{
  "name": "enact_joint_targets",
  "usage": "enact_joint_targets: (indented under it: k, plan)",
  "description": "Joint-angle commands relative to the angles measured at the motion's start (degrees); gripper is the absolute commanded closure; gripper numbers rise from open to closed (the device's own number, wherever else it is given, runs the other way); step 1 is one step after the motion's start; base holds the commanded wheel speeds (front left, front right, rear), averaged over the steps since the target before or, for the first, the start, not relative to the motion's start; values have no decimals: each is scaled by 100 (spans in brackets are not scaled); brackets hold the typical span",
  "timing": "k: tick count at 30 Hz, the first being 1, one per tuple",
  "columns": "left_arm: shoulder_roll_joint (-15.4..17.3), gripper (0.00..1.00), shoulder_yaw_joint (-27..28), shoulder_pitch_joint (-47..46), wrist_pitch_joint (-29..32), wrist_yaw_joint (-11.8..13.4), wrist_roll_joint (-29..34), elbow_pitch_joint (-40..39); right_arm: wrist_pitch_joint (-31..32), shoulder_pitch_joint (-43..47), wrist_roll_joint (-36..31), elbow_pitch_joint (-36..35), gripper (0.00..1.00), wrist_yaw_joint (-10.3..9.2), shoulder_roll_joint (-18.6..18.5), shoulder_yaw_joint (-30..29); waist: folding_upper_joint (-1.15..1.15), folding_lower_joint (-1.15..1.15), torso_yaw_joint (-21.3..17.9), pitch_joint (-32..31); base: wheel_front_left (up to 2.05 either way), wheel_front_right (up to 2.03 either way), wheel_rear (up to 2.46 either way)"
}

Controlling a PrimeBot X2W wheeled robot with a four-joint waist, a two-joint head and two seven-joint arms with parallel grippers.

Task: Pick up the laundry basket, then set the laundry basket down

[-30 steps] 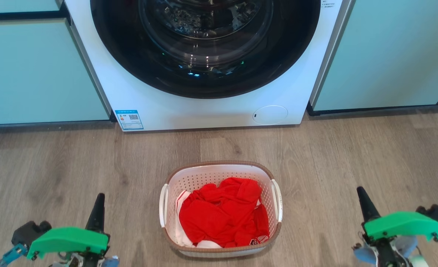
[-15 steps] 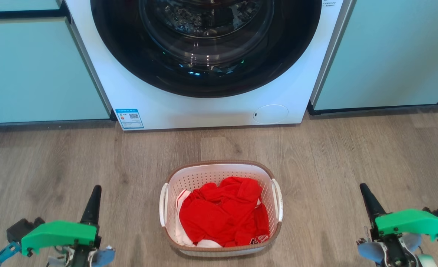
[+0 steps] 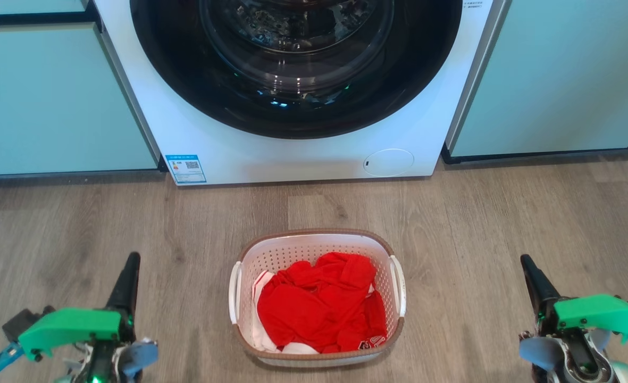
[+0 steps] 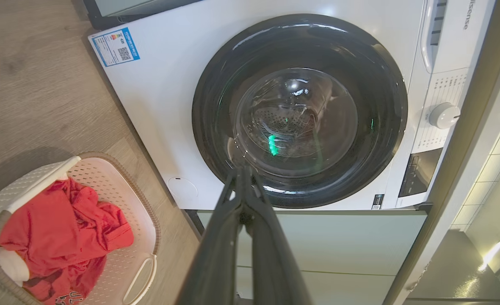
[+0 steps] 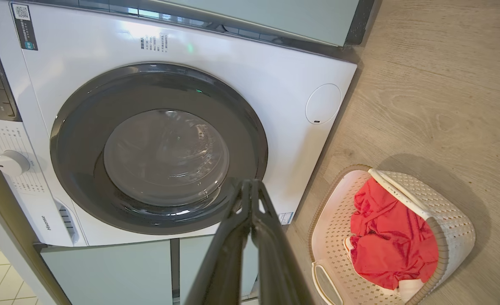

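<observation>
The basket sits on the floor in front of the washer.
It holds red clothes; the left gripper and right gripper hang either side, well apart, fingers together, empty.

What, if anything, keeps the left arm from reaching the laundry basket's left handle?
Likely reachable, yes: only bare floor lies between the left tool and the left handle of the laundry basket, though the shut tool must open first.
</observation>
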Motion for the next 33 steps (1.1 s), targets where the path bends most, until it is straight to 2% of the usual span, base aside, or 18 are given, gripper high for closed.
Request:
enact_joint_targets:
  k: [1, 14, 33]
  plan:
    - [28, 100, 211, -385, 61, -82, -202, -169, 72, -322, 207, -237, 100, 14, -106, 48, 0, 0, 1, 2, 0, 0, 0]
    - [19, 100, 361, -530, 259, -174, -963, -137, 272, -383, 929, -275, 100, 16, -103, -85, 0, 0, 7, 18, 0, 0, 0]
    - [5, 100, 381, -532, 275, -174, -947, -136, 301, -386, 900, -273, 100, 16, -78, -121, 0, 0, 7, 18, 0, 0, 0]
